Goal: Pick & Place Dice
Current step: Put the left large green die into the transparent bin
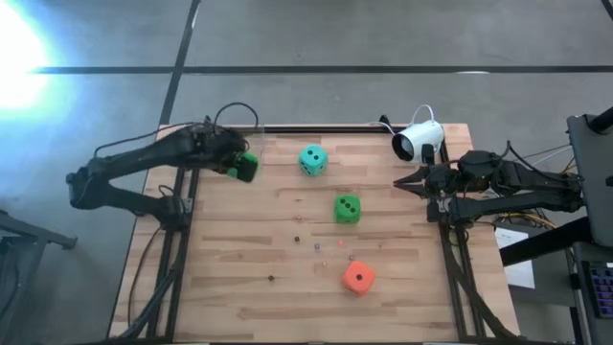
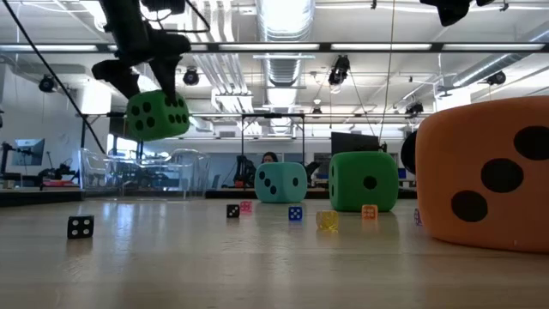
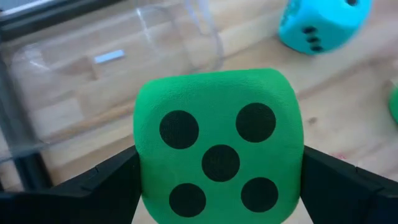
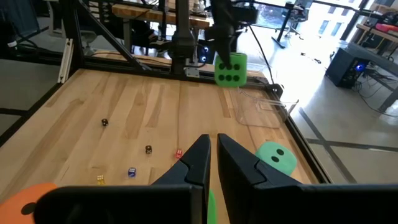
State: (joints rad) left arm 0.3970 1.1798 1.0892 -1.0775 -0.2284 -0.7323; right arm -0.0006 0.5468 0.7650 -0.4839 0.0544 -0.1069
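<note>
A: Our left gripper (image 1: pixel 239 165) has a bright green die (image 1: pixel 247 167) pinched between its fingers (image 3: pixel 93 186), lifted clear of the worktop (image 1: pixel 239 278) near the far left corner. In the left wrist view the five-pip face looks straight at us, with a dark finger pressing on either side.

B: And a clear plastic container (image 3: pixel 124 74) lies just beyond it, by the far left edge. If that is where the die goes, we judge the main risk to be a release off its mouth; the die looks soft and could bounce off the rim or roll off the left edge.

A: The grip sits high on the die too, as far as we can tell. A soft cube squeezed like that may twist or pop out if the arm swings sharply.

B: What about the rest?

A: The teal die (image 1: pixel 312 160) rests near the far edge, about midway along it. The second green die (image 1: pixel 347 208) is near the worktop's middle, and the orange-red die (image 1: pixel 358 277) lies toward the near edge, right of centre. All three are well apart from the left arm.

B: The right gripper (image 1: pixel 400 182) waits over the right edge with its fingers pressed together, so we see no clash there.

A: Several tiny dice (image 2: pixel 295 213) are scattered mid-table; a dropped die could knock them about.
</note>
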